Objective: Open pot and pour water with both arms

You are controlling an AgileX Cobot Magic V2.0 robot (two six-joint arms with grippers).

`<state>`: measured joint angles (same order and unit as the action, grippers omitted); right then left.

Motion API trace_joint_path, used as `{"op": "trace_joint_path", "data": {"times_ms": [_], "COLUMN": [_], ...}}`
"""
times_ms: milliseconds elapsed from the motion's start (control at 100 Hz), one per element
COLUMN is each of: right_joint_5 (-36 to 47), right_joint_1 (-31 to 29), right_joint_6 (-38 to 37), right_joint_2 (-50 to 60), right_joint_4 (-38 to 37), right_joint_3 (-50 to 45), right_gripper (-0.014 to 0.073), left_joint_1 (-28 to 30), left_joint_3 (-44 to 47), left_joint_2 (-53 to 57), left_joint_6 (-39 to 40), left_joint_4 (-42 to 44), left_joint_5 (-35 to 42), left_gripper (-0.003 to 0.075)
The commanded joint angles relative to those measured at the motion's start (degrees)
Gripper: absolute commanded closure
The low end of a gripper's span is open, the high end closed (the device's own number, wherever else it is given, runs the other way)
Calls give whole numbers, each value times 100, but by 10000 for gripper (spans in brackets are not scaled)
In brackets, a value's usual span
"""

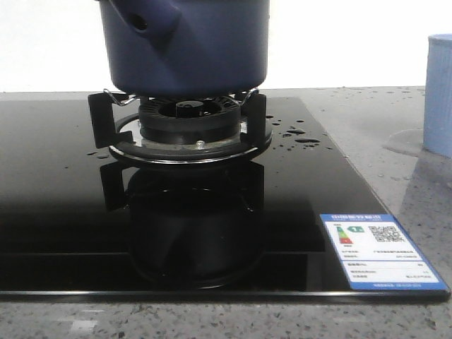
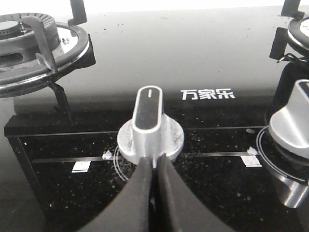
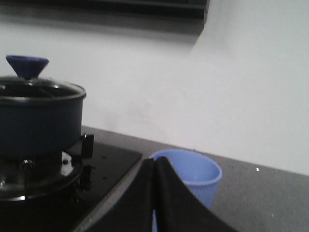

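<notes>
Lying nearest in the front view, the speckled grey desk [image 1: 395, 314] is seen carrying a glossy black cooktop [image 1: 56, 233] with an energy label [image 1: 381, 253] stuck at its near right corner. Further back, water droplets [image 1: 300, 134] are being shown scattered on the glass beside a black burner grate [image 1: 187, 123]. The pot [image 1: 191, 42] is being carried on that grate, its dark blue body upright and its stubby handle socket [image 1: 145, 18] turned toward the front left. A pale blue cup [image 1: 439, 95] is seen standing on the desk to the right, well apart from the pot.

In the left wrist view, the left gripper [image 2: 154, 166] is being held just in front of a silver control knob [image 2: 150, 126]; its jaws are pressed together with nothing between them. A second knob [image 2: 292, 125] is being shown to one side, and another burner [image 2: 36, 43] beyond.

In the right wrist view, the right gripper [image 3: 155, 166] is likewise being held with jaws closed together and empty, the cup [image 3: 190, 176] just beyond them. Further off, the pot [image 3: 38, 121] is being shown under a glass lid [image 3: 41, 89] with a blue knob [image 3: 27, 65].
</notes>
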<state>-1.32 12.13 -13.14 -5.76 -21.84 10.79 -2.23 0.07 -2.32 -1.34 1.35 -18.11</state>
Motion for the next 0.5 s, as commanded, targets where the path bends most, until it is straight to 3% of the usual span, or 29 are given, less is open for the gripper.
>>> {"op": "trace_joint_path", "data": {"times_ms": [0, 150, 290, 490], "right_joint_5": [-43, -166, -116, -474], "right_joint_1": [-67, -550, -1090, -1301], "right_joint_6": [5, 545, 693, 693], "right_joint_2": [-57, -57, -57, -48], "right_joint_4": [172, 1096, 1219, 1434], "right_joint_3": [-38, -639, -1011, -1283], "right_gripper": [667, 667, 667, 667], "left_joint_1": [6, 6, 6, 6], "left_joint_3": [184, 184, 184, 184], "left_joint_2": [-53, -53, -53, -53], "left_joint_6": [62, 62, 62, 62], "left_joint_4": [-42, -42, -42, -42], "left_joint_5": [386, 386, 386, 386], "left_gripper": [739, 739, 739, 739]}}
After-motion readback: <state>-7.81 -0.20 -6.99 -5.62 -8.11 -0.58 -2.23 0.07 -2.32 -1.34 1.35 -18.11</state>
